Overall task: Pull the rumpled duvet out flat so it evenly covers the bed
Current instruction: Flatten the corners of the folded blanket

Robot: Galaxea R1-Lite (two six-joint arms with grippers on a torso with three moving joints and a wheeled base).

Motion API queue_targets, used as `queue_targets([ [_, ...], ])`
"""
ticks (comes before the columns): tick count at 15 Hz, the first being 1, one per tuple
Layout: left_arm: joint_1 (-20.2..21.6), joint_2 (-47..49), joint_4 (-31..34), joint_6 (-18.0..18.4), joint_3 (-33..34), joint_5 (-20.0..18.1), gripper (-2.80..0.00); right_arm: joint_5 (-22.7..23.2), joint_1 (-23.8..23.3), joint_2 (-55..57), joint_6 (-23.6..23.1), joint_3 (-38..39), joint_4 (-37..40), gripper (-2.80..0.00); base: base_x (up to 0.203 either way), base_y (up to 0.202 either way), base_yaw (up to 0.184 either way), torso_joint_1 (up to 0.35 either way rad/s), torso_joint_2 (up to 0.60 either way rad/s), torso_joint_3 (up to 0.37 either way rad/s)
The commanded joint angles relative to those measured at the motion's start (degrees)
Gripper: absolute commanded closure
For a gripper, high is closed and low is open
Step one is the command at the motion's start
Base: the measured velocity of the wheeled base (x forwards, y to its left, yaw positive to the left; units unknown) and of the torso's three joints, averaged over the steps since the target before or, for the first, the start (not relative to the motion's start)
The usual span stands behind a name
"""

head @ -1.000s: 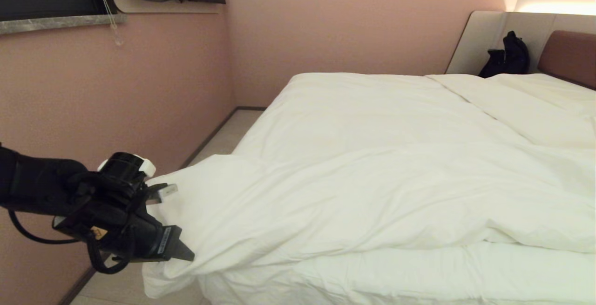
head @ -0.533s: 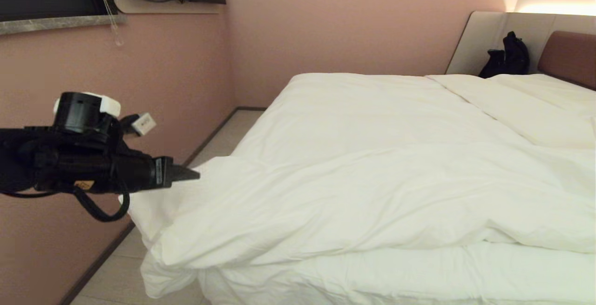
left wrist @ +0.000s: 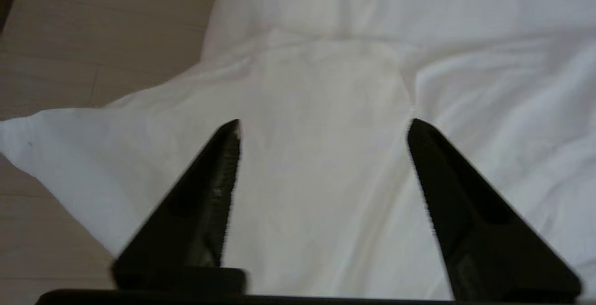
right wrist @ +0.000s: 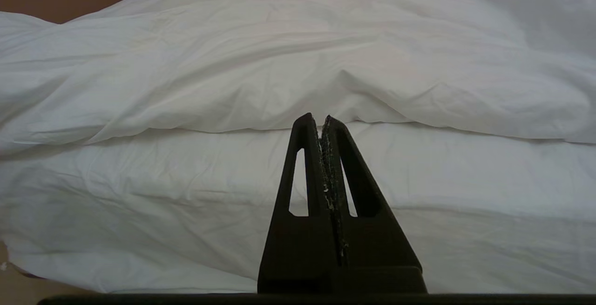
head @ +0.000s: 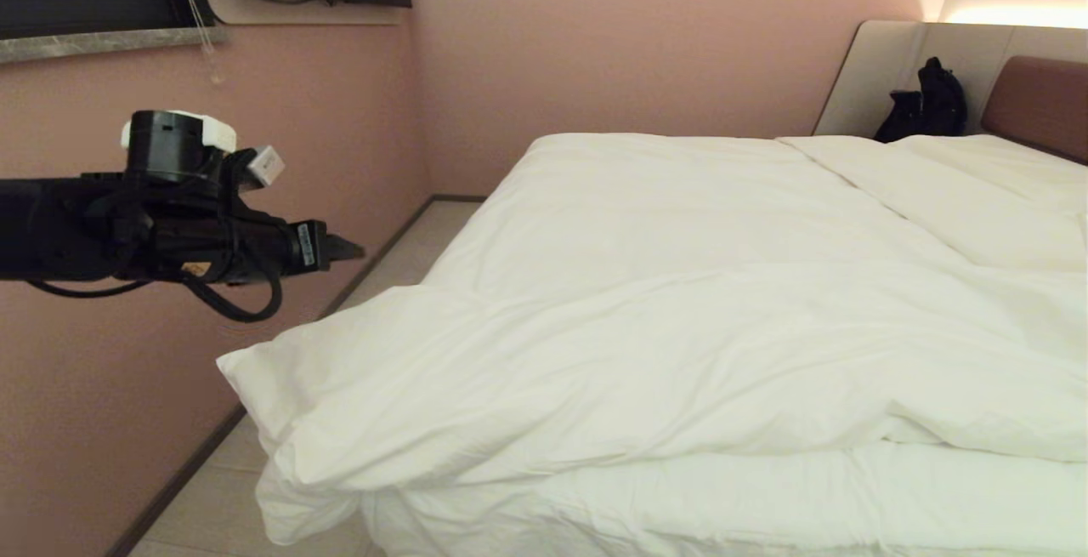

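Note:
The white duvet [head: 646, 353] lies creased across the bed [head: 680, 497], its near edge folded back from the bed's near long side. One corner [head: 246, 370] juts out past the bed's left corner over the floor. My left gripper [head: 353, 248] hangs level in the air above that corner, open and empty, clear of the cloth. Between its spread fingers the left wrist view shows the duvet [left wrist: 316, 86] below my left gripper [left wrist: 324, 125]. My right gripper [right wrist: 316, 118] is shut with nothing in it, facing the bed's near long side by the duvet's edge [right wrist: 279, 63].
A pink wall [head: 102, 370] stands close on the left, with a narrow strip of floor [head: 408, 251] between it and the bed. White bedding lies at the head end. A black bag [head: 926, 102] sits by the reddish headboard [head: 1037, 102].
My left gripper let go of the duvet corner and rose up and away from it. The corner spread out to the left and now lies free. The right gripper kept still.

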Motion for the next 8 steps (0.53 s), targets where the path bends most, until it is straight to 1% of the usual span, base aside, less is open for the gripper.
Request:
queue_targets([
  [1, -0.01, 2.81, -0.03, -0.87, -2.63, 0.15, 0.0, -0.01, 0.01, -0.02, -0.01, 0.0, -0.01, 0.0, 0.0, 0.0, 0.0, 0.0, 0.0, 0.0],
  [5, 0.01, 6.86, -0.1, -1.64, -7.86, 0.17, 0.0, -0.01, 0.01, -0.02, -0.01, 0.0, -0.02, 0.0, 0.0, 0.0, 0.0, 0.0, 0.0, 0.0],
  [8, 0.48, 10.38, -0.02, -3.56, -13.46, 0.41, 0.0, -0.01, 0.01, -0.02, -0.01, 0.0, -0.02, 0.0, 0.0, 0.0, 0.0, 0.0, 0.0, 0.0],
])
